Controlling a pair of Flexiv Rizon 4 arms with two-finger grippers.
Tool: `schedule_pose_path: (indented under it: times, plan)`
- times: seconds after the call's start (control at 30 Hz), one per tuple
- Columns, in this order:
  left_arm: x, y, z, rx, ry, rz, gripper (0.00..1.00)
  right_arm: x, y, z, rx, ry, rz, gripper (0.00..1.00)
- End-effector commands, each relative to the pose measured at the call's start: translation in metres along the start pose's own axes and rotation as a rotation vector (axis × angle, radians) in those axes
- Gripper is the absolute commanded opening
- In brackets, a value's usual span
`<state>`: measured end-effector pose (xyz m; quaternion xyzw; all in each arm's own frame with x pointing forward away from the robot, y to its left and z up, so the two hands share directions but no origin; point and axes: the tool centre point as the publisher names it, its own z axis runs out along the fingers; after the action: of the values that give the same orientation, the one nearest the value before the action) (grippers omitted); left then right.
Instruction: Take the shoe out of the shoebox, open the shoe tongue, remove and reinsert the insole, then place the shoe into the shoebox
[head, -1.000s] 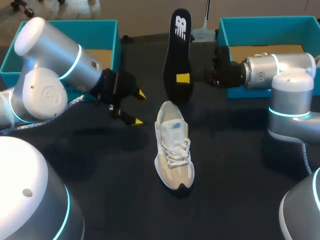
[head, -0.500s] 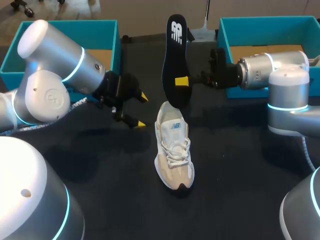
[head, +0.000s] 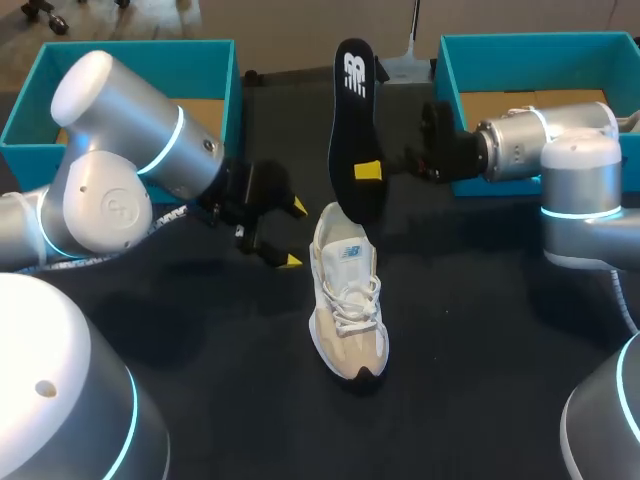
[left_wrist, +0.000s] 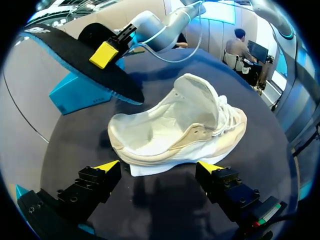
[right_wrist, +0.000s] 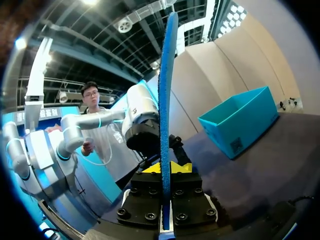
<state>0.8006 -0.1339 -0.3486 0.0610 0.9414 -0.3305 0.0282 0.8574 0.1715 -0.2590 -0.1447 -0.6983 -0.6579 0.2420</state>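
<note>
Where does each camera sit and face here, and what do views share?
Head view: above and behind, looking down on the table; left arm and right arm show.
Left wrist view: on left wrist, facing the shoe past its open left jaws.
Right wrist view: on right wrist, looking along the insole clamped in right jaws.
Shared: head and left wrist views both show shoe and insole.

Cream shoe (head: 345, 300); black, perhaps blue-edged insole (head: 353, 125).

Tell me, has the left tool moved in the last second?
Yes. In the head view the left tool has shifted toward the shoe, which lies where it was, and now sits closer to the shoe's heel, with its fingers open.
</note>
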Motion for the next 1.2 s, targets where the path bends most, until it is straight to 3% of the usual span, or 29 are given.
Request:
schedule_pose_path:
  times: [0.03,0.8,1.2]
  plan:
    - [-0.004,0.001,0.004,0.002,0.031,0.004,1.0,-0.008,-0.004,-0.004,0.004,0.018,0.005,0.0]
    - [0.004,0.011,0.015,-0.005,0.04,-0.05,1.0,-0.011,-0.032,0.001,-0.018,0.044,0.058,0.0]
    - [0.001,0.012,0.018,0.004,0.038,-0.068,1.0,-0.012,-0.034,0.002,-0.021,0.041,0.068,0.0]
